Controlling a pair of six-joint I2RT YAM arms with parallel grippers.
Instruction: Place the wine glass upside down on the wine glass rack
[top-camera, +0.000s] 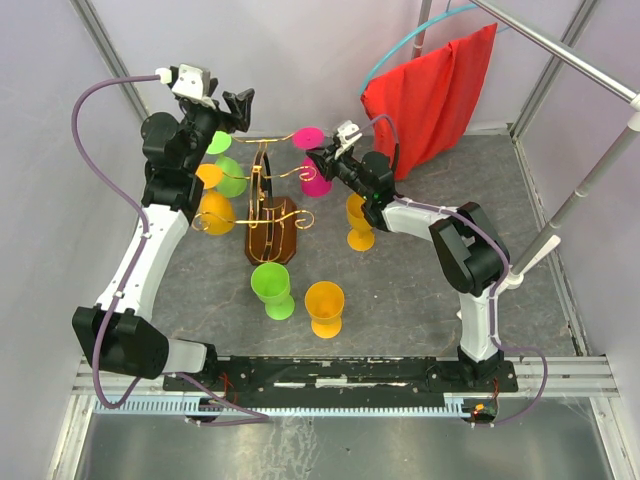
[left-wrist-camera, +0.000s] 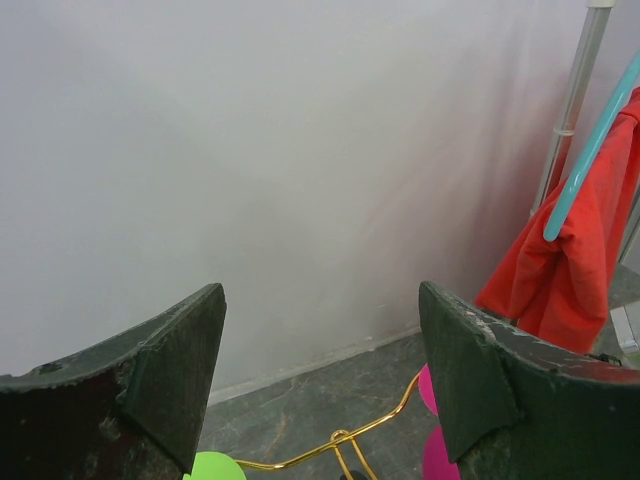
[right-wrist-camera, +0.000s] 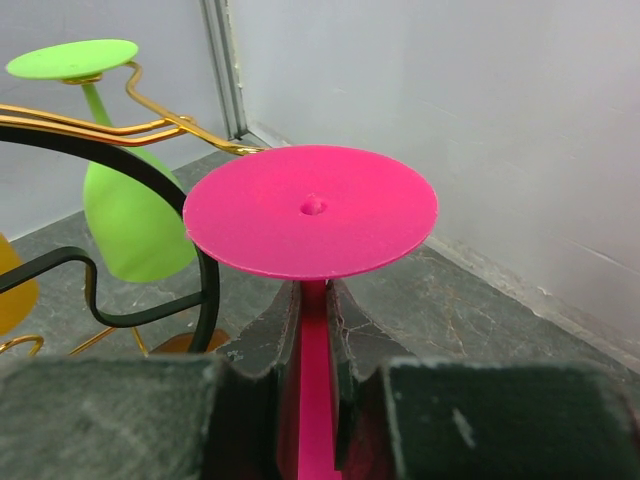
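Pink wine glass (top-camera: 316, 180) hangs inverted, foot uppermost, at upper centre of the overhead view, just beside the right-hand gold arm of the wine glass rack (top-camera: 272, 232). The right gripper (right-wrist-camera: 313, 310) is clenched on its stem directly beneath the foot. The left gripper (left-wrist-camera: 320, 390) gapes, holding nothing, at upper left. Whether the foot rides the wire cannot be told. Judged risks: letting go unseated drops the glass; a skewed approach snags the wire or knocks the hung green glass (right-wrist-camera: 130, 220).
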